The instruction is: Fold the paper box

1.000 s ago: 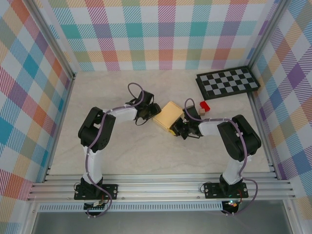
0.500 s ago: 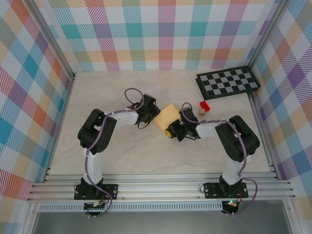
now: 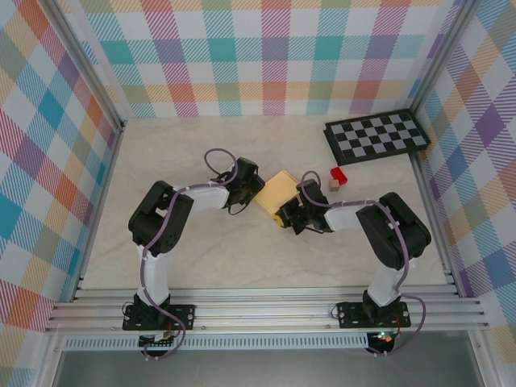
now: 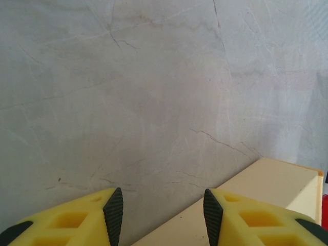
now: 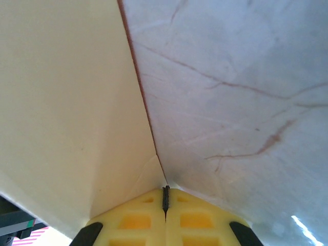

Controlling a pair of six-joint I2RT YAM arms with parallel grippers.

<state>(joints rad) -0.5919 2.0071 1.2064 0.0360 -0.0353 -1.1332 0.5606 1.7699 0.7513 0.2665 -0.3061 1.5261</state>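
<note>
Fig. | paper box [image 3: 276, 191]: sides raised, lying mid-table [image 3: 210, 258] between the two grippers | left gripper [image 4: 163, 218]: jaws partway apart, bare table seen between them (the box's edge passes under one finger) | right gripper [image 5: 165, 201]: jaws pressed together, tips at the box's edge

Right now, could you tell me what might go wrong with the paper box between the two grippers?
1. The right gripper is shut against the edge of the paper box; a push may slide or crease it.
2. The left gripper stands open with the box off toward one finger; closing there could miss.
</note>
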